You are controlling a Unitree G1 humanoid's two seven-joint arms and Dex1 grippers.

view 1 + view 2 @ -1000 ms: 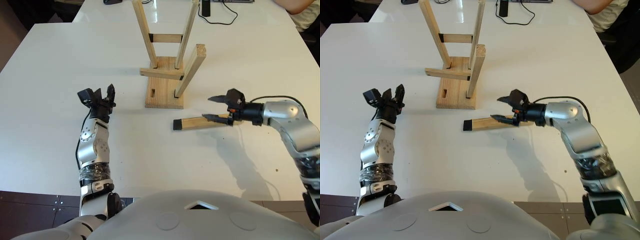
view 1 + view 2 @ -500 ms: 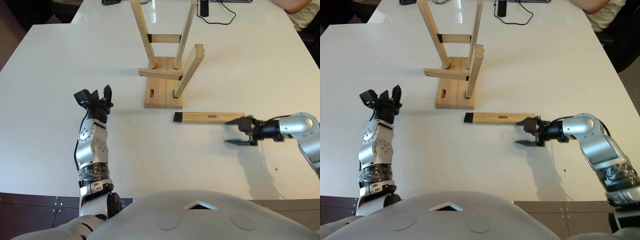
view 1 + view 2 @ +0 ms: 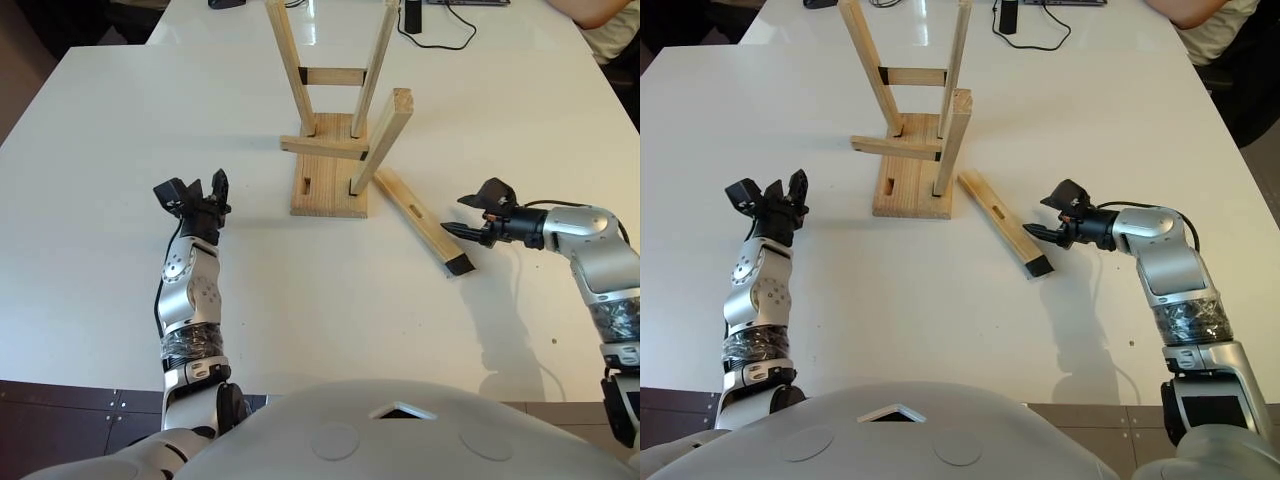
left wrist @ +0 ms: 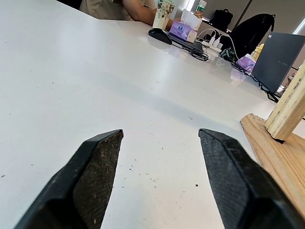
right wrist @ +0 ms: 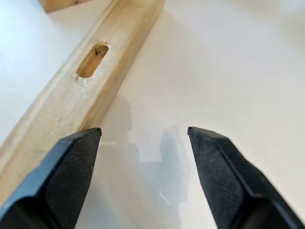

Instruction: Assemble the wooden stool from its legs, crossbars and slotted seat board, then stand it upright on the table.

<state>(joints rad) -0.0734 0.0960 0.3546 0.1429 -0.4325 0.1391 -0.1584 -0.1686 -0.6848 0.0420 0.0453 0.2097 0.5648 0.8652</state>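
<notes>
The partly built stool stands upside down on its seat board [image 3: 328, 183], three legs [image 3: 381, 140] pointing up, joined by crossbars [image 3: 322, 147]. A loose fourth leg [image 3: 420, 215] with a black tip lies flat on the table, slanting from the seat board toward the front right; its slot faces up [image 5: 92, 60]. My right gripper [image 3: 468, 217] is open just right of that leg's black end, holding nothing. My left gripper [image 3: 197, 193] is open, raised off the table left of the seat board [image 4: 274, 162].
A black cable and small black device [image 3: 413, 17] lie at the table's far edge behind the stool. A mouse, tissue box and laptop [image 4: 276, 55] sit far off. The white table [image 3: 300, 300] stretches bare in front of me.
The loose leg swung from lying crosswise to slanting, its black tip moving from left to front right. My right gripper moved back and now sits open by the black end. The left arm hardly moved.
</notes>
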